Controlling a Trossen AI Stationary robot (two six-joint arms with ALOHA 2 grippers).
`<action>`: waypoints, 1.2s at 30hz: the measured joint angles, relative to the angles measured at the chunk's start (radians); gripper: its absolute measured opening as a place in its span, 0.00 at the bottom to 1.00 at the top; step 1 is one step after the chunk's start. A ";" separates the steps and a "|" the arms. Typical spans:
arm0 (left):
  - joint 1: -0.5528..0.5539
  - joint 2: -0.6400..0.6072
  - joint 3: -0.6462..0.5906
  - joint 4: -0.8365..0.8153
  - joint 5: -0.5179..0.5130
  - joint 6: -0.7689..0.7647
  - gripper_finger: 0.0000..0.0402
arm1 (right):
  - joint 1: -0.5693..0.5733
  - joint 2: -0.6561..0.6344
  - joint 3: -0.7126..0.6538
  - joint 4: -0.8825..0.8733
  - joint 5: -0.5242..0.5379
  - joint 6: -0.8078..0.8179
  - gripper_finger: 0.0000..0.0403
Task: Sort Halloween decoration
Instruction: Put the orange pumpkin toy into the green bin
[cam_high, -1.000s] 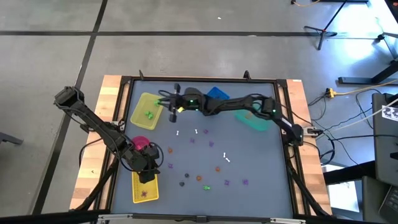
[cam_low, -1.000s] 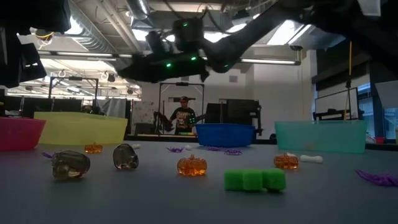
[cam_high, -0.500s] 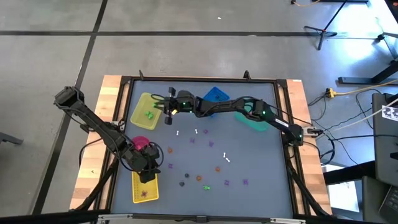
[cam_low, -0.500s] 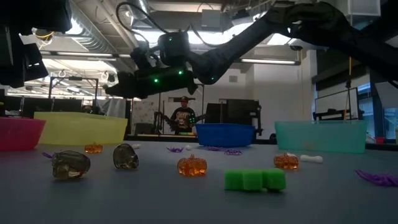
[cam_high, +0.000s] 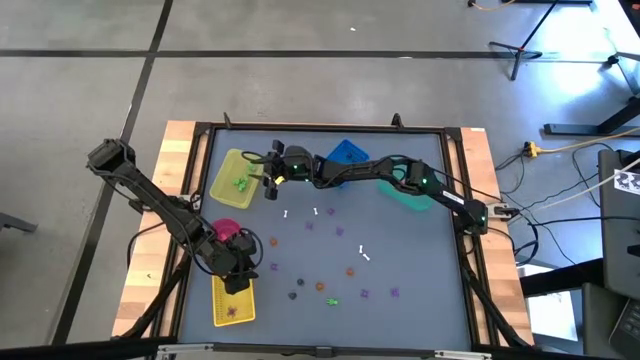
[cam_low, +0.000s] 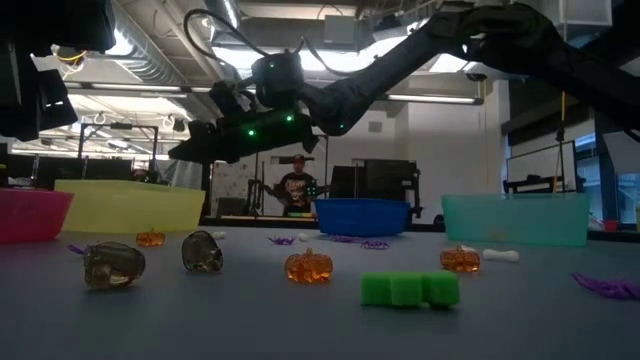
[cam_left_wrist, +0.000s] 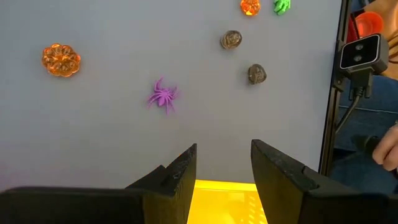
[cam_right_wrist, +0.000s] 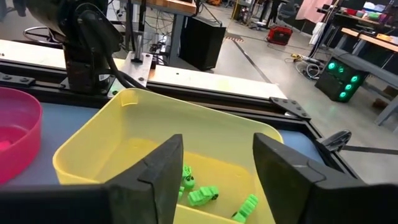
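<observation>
Several green trinkets (cam_right_wrist: 202, 195) lie in the yellow bin (cam_right_wrist: 93, 146) below the spread, empty right gripper (cam_right_wrist: 214, 168); many trinkets (cam_high: 350, 270) remain unsorted.

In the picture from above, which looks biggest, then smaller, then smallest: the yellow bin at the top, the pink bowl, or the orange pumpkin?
1. Yellow bin, the largest.
2. Pink bowl, smaller, though the left arm covers part of it.
3. Orange pumpkin, tiny, far smaller than either.

The right arm stretched far across toward the left, its end effector (cam_high: 268, 176) raised and level, fingers (cam_right_wrist: 158, 169) parted and empty. The left arm was folded low, its end effector (cam_left_wrist: 222, 163) open.
</observation>
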 joint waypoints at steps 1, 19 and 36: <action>0.000 0.000 0.000 0.000 0.000 0.000 0.34 | 0.000 0.000 0.000 -0.003 0.000 0.000 0.48; 0.077 0.000 0.000 0.046 -0.133 0.000 0.34 | 0.000 -0.321 0.000 -0.671 -0.002 -0.143 0.46; 0.291 0.000 0.000 0.197 -0.130 0.376 0.34 | 0.002 -0.608 -0.004 -1.394 -0.048 -0.173 0.46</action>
